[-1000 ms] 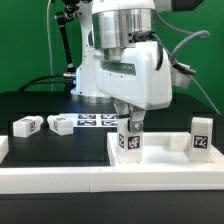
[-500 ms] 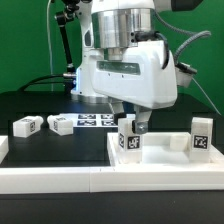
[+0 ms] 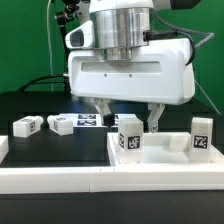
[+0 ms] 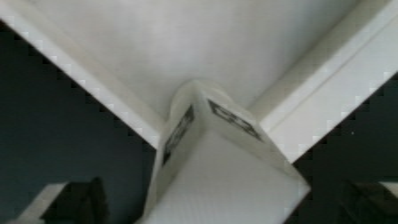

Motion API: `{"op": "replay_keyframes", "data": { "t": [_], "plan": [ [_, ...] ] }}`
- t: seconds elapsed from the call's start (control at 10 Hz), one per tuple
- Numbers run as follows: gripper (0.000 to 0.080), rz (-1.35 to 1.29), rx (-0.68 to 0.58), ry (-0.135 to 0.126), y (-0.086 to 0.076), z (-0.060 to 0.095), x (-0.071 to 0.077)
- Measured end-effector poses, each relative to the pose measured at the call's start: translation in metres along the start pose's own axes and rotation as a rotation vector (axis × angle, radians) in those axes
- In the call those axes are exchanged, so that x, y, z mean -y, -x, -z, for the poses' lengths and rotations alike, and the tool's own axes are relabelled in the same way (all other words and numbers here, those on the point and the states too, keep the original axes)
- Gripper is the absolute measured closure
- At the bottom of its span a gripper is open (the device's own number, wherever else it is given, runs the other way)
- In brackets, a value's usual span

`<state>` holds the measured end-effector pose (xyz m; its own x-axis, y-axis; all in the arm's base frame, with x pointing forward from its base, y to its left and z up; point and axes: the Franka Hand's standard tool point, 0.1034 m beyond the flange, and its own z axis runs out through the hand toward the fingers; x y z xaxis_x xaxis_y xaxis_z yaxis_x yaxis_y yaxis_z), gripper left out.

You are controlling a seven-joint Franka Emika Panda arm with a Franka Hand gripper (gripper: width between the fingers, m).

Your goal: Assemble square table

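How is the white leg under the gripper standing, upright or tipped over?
Upright. The leg stands on end on the square slab, tagged face vertical. The gripper is open, fingers clear of the leg's sides.

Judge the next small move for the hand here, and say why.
Probably keep turning the open hand about the leg, at this height. Its jaws stand open with a gap on each side of the upright leg standing on the tabletop, so nothing is held; turning should ready the jaws to grip that leg again.
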<state>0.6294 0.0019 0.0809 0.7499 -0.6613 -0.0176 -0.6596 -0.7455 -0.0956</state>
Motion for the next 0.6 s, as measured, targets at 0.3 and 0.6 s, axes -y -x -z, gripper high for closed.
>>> {"op": "replay_keyframes", "data": {
  "t": [0.3,0.6],
  "plan": [
    [0.0150,0.246,-0.006,0.017,0.0005,-0.0003,-0.0001],
    [0.0150,0.430,-0.003,0.025,0.0025,-0.0019,0.0009]
  ]
}}
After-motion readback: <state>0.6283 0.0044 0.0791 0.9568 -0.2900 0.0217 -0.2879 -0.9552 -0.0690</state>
